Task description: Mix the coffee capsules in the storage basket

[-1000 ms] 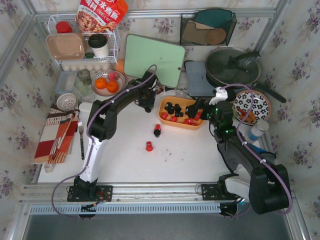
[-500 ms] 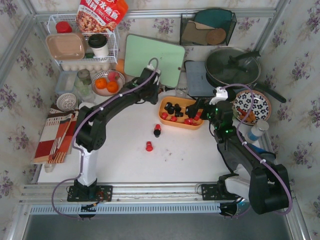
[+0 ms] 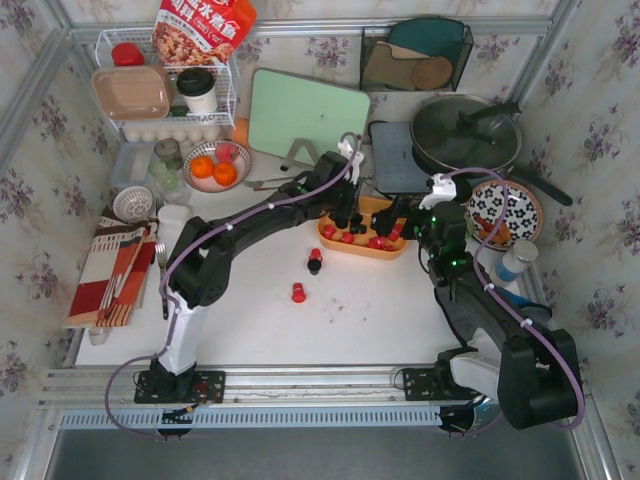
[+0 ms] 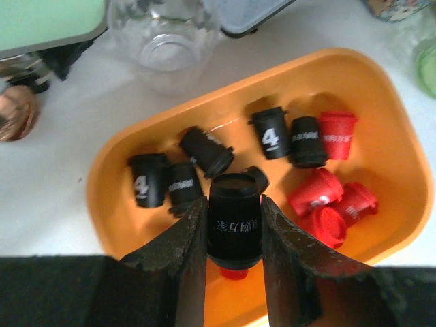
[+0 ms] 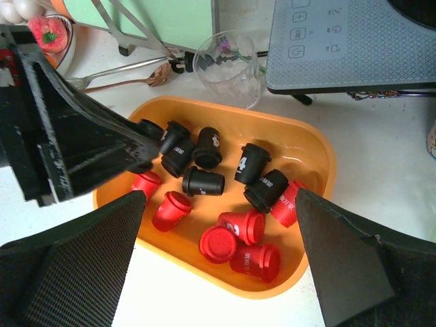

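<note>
The left gripper (image 4: 231, 212) is clenched on one black capsule (image 4: 235, 228) between its jaws, over the storage basket (image 4: 392, 160). The other coffee capsules (image 4: 204, 151) lie in the basket just past the jaws: black ones ahead and to the left, red ones to the right. The right gripper (image 5: 218, 199) hangs released, its jaws spread wide above the same basket, while three stray capsules (image 3: 298, 293) sit on the table (image 3: 370, 300), apart from both grippers.

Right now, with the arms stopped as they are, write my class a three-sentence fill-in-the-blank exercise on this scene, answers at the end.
1. The left gripper is shut on a ____ capsule.
2. The storage basket under it is coloured ____.
3. The jaws of the right gripper stand ____.
Missing words: black; orange; open.
</note>
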